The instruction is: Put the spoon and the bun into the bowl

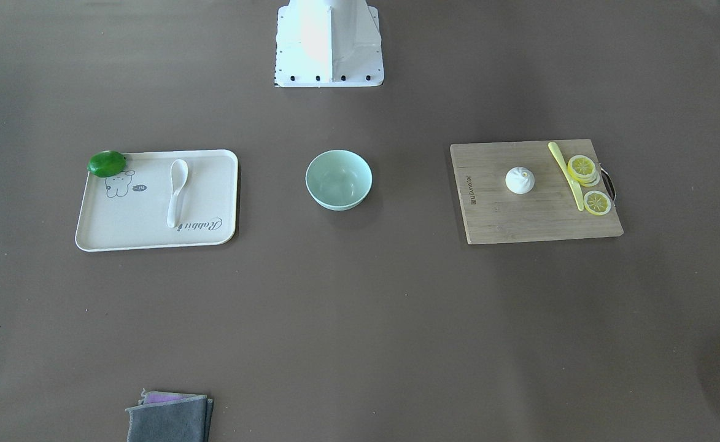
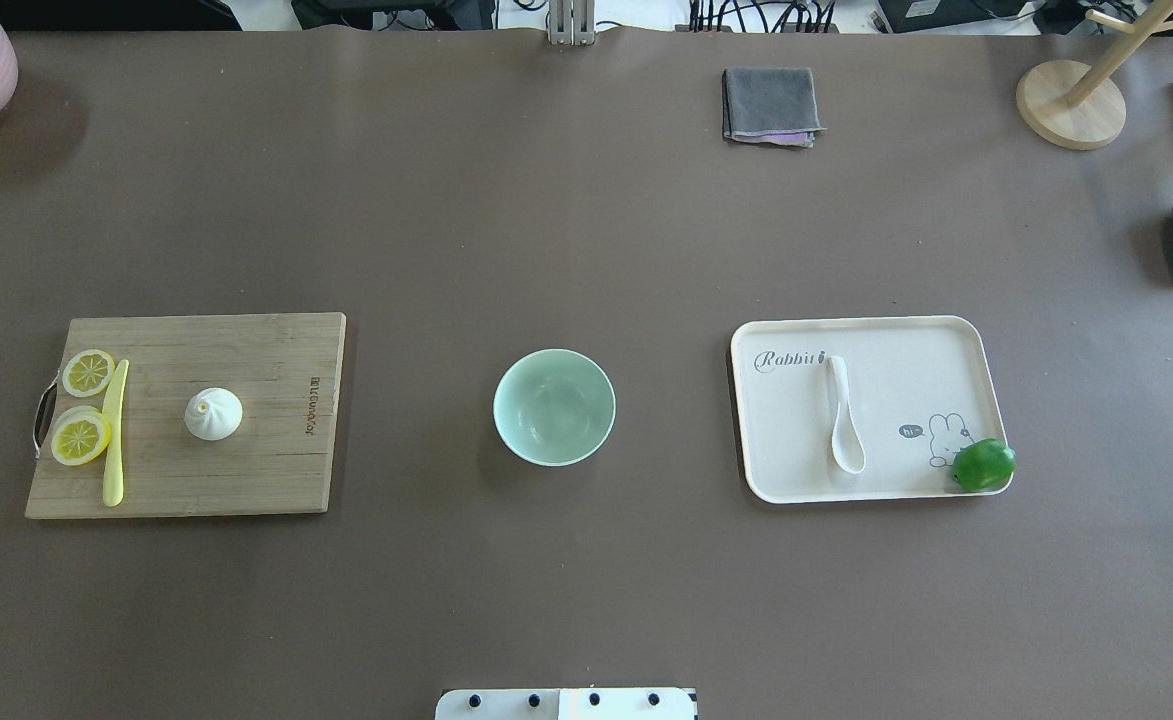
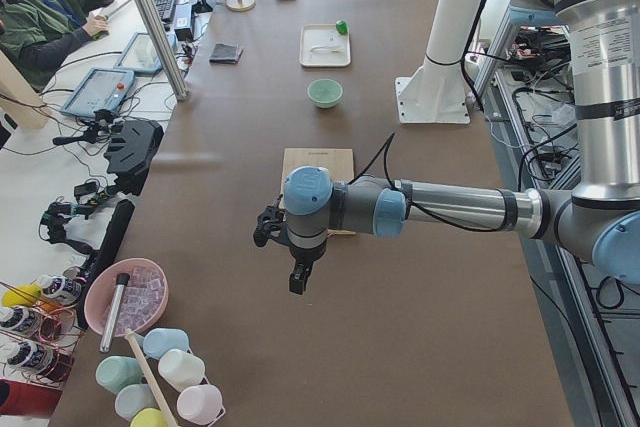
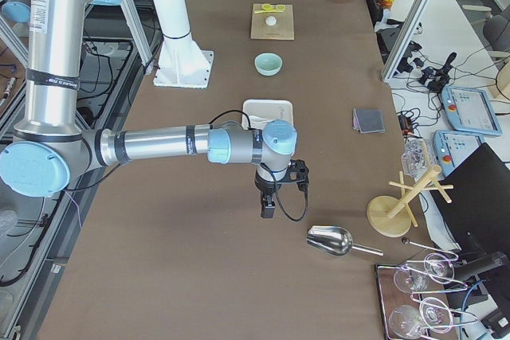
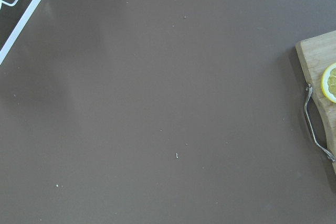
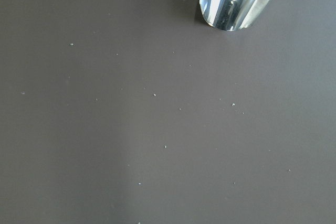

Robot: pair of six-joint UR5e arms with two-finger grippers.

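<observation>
1. The bowl (image 2: 554, 407) stands in the middle of the tabletop (image 2: 586, 230), between the two other supports. It is empty, so no part of the task is done yet.
2. The spoon (image 2: 844, 420) lies flat on the cream tray (image 2: 906, 350) on the robot's right side, with the scoop toward the robot and the handle pointing away. A green fruit (image 2: 983, 465) sits on the tray's corner, apart from the spoon.
3. The bun (image 2: 213, 414) sits upright near the middle of the cutting board (image 2: 246, 470) on the robot's left side. The yellow knife (image 2: 115, 432) and the lemon slices (image 2: 81, 437) lie near the handle end, clear of the bun.
4. This layout seems made so that each arm has its own thing on its own side, and the bowl is in reach of both.
5. The left tool (image 3: 298, 282) hangs over bare tabletop, beyond the board's handle end. It shows only in the side view, so I cannot tell if it is released or clenched; nothing appears to be in it.
6. The right tool (image 4: 268, 206) hangs over bare tabletop between the tray and a metal scoop (image 4: 329, 239). Its state I also cannot tell.
7. I judge that both arms wait at the outer sides, and the first reach is not yet begun.
</observation>
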